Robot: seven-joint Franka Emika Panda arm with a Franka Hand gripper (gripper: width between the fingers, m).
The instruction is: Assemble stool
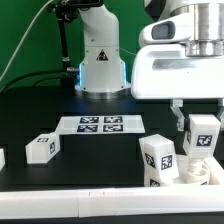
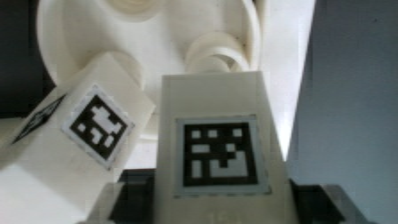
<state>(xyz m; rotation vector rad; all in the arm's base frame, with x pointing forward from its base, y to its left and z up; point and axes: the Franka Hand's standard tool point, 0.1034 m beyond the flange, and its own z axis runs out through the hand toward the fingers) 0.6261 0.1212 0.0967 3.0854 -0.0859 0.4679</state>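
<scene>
Gripping a chunky white plastic block leg, the gripper has its fingers closed narrow on the block's flat sides. It holds it upright over the round, smooth white seat by the worktop's near edge, at the exterior view's right. A second tagged leg stands on the seat just beside it. A loose leg lies well apart toward the opposite side. The thin flat marker board sits mid-worktop.

leg: tag facing camera, gripped between fingers | 2nd leg: just beside, tilted | seat: behind both
</scene>
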